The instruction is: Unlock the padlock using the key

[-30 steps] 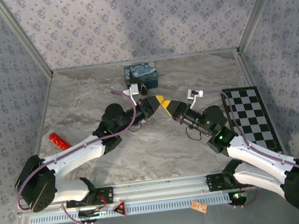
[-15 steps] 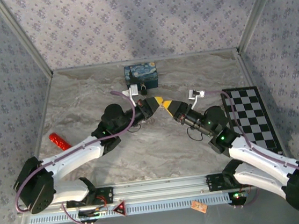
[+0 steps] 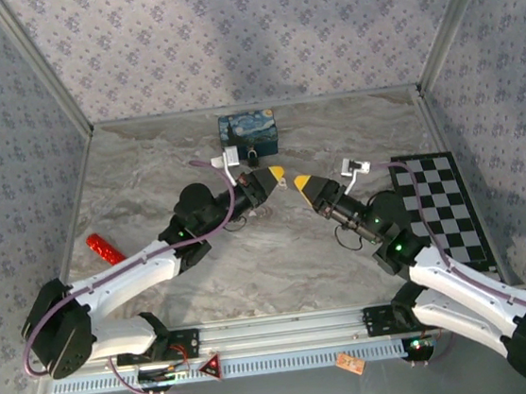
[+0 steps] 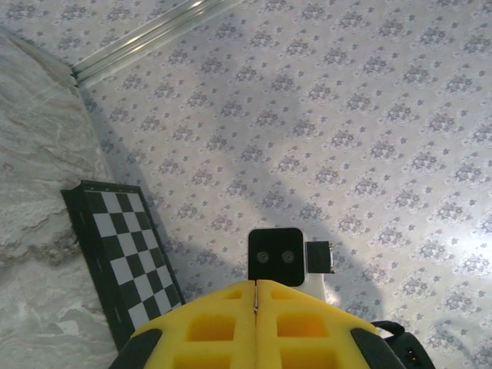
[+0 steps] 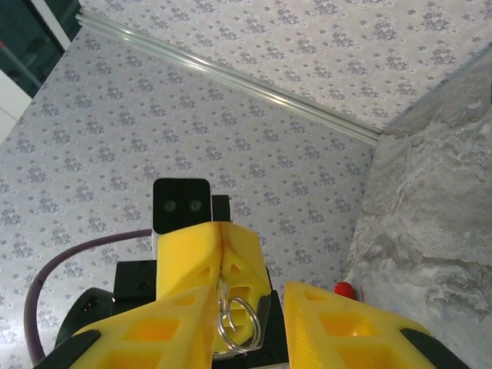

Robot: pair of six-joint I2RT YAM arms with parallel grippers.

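The padlock point(image 3: 251, 151) sits on the desk point(image 3: 146, 172) just before the blue box point(image 3: 247, 127), and your hands have just parted: the right hand point(image 3: 301, 183) stands wide, the left hand point(image 3: 277, 172) pinches the key ring point(image 5: 234, 319), so the handover looks done.

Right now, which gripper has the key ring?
The left gripper: its fingers are shut on the ring, while the right gripper is open and holds nothing.

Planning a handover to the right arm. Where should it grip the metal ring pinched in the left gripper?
On the metal ring, likely the free looped end, straight on from the right gripper: the top is caught in the shut left gripper.
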